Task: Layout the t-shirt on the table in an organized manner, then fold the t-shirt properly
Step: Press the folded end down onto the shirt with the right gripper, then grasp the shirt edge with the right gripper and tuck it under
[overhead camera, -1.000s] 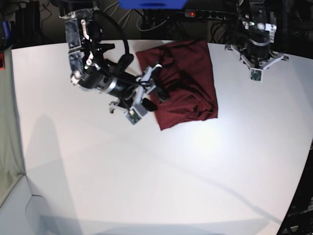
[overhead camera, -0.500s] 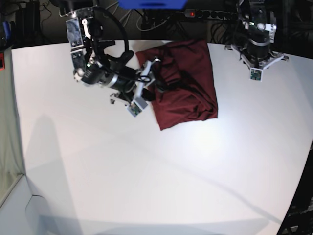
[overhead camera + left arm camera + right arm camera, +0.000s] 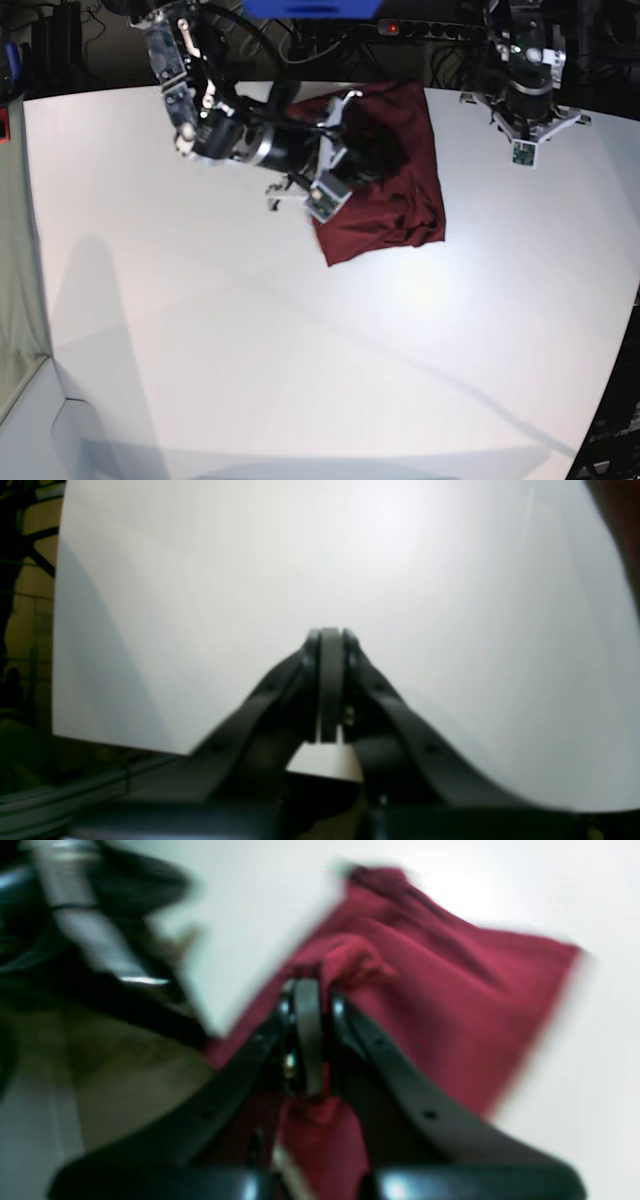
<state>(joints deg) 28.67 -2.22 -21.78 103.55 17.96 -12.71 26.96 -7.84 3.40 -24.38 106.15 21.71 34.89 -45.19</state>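
The dark maroon t-shirt lies crumpled and partly folded at the back of the white table. My right gripper reaches over its left half. In the right wrist view this gripper is shut on a bunched fold of the t-shirt, and cloth bulges just past the fingertips. My left gripper hangs at the back right, off the garment. Its jaws are shut on nothing above the bare table, as the left wrist view of the gripper shows. A maroon corner of the t-shirt shows at that view's top right.
Behind the table's far edge a power strip with a red light and cables lie next to a blue object. The table's dark right edge curves in at the lower right. A grey panel borders the left side.
My right arm swung right and back over the t-shirt, and its jaws went from open to shut on a fold of the cloth. The left arm has not moved.
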